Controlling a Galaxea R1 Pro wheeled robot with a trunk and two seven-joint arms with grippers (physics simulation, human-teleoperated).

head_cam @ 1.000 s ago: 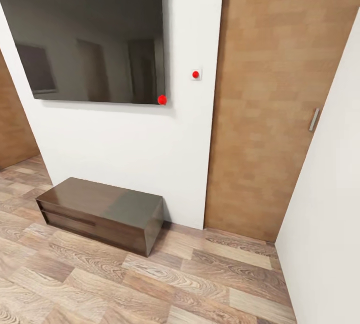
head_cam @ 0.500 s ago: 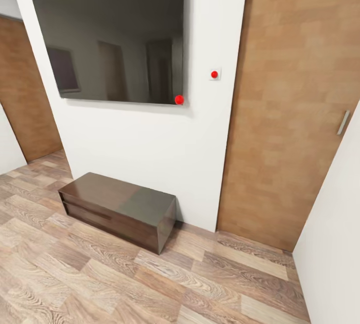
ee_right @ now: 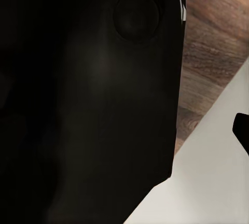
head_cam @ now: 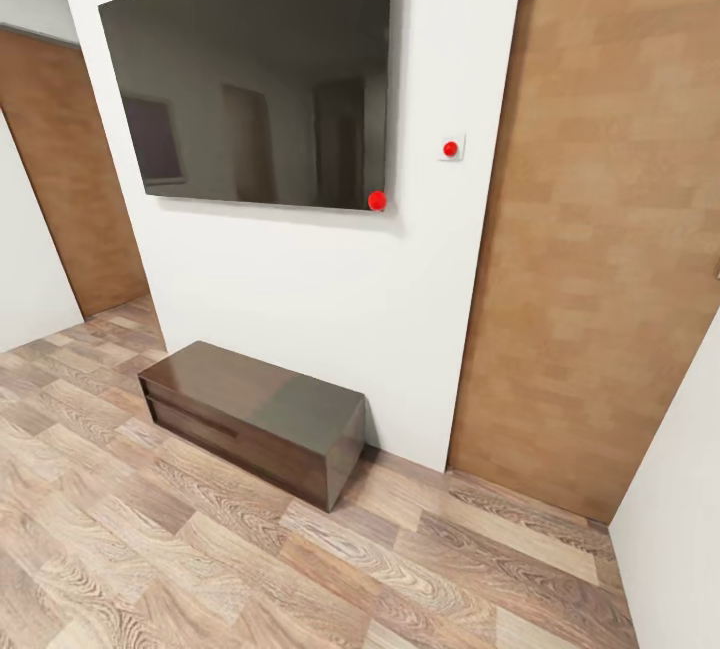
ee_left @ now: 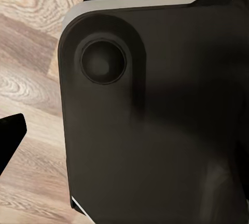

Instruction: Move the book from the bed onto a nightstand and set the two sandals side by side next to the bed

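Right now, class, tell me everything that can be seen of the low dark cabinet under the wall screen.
The low cabinet is a long dark brown box with a glossy top that reflects pale light and two drawer-like fronts split by a thin line. It stands flat on the wood plank floor, its back against the white wall, below the black screen.

A wood plank floor (head_cam: 200,569) of mixed brown tones carries a low dark brown cabinet (head_cam: 255,419), which stands on the planks against the white wall (head_cam: 300,299). The cabinet's glossy top is bare.
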